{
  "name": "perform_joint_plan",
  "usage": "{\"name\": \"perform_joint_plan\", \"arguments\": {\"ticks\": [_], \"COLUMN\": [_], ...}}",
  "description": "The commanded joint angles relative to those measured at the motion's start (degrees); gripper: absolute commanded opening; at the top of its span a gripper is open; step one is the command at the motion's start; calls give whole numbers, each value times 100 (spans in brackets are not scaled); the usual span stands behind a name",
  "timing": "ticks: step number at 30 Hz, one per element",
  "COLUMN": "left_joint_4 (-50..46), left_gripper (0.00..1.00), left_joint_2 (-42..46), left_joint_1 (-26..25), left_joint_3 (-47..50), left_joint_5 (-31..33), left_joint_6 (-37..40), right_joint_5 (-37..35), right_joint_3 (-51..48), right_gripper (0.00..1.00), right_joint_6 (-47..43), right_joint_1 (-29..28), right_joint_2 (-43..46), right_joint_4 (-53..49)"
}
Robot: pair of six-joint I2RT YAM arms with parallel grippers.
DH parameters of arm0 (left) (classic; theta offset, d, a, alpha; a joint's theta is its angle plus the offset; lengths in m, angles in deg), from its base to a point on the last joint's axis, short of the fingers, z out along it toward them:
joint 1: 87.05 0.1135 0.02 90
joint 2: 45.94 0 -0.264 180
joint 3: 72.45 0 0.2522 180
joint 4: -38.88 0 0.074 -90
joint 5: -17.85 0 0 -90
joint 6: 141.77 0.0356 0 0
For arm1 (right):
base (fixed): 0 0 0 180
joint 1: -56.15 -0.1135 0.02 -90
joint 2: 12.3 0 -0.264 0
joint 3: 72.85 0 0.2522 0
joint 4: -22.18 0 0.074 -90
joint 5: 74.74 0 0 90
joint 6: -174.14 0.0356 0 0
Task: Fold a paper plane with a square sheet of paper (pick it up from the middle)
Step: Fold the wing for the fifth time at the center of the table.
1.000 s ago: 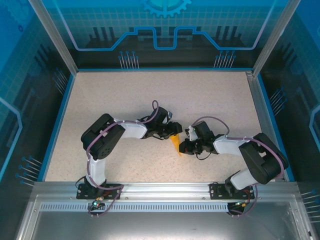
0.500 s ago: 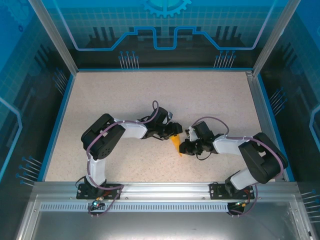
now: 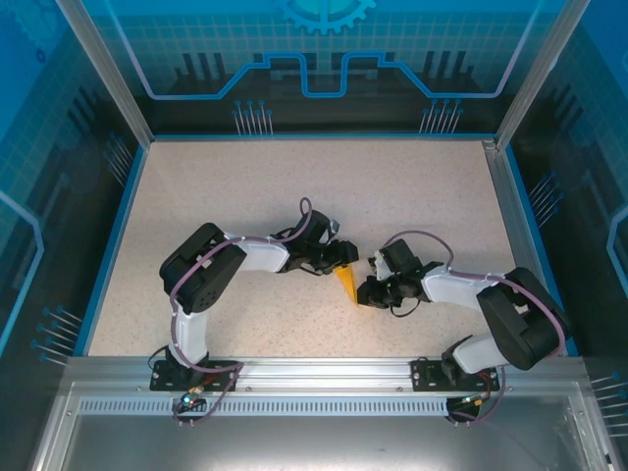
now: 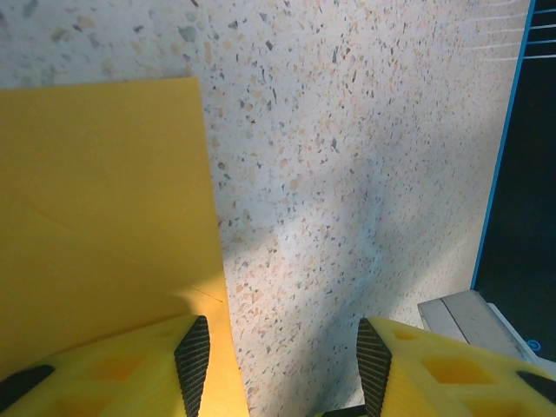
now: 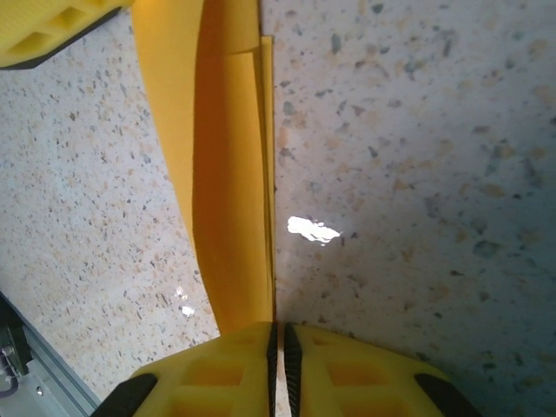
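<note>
Folded paper (image 3: 345, 285) is noted at centre of the top view. Left gripper (image 4: 282, 356) is held spread, one finger (image 4: 113, 369) laid on the paper, presumably as an anchor. Right gripper (image 5: 278, 343) is nearly closed at the crease edge; a pinch cannot be confirmed.

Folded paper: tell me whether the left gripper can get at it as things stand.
Probably yes. The left gripper hangs open right at the folded paper's edge, one finger over the sheet, with nothing in between.
</note>
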Motion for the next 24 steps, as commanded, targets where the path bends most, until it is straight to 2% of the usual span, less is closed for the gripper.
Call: {"name": "perform_joint_plan", "arguments": {"ticks": [1, 8, 12, 17, 24], "left_joint_4": [-182, -192, -217, -239, -252], "left_gripper": [52, 52, 52, 51, 51], "left_joint_2": [-175, -166, -166, -175, -186], "left_joint_1": [-13, -16, -17, -17, -17], "left_joint_3": [80, 80, 69, 55, 37], "left_joint_5": [14, 16, 6, 14, 5], "left_joint_6": [55, 59, 54, 51, 47], "right_joint_5": [-341, -657, -19, 498, 436], "right_joint_3": [5, -14, -82, 8, 64], "right_gripper": [12, 11, 11, 11, 10], "right_joint_6": [14, 135, 135, 313, 416], "right_joint_1": [-111, -127, -122, -226, -325], "right_joint_2": [-264, 641, 1074, 813, 193], "right_joint_4": [-638, -693, 2, 706, 965]}}
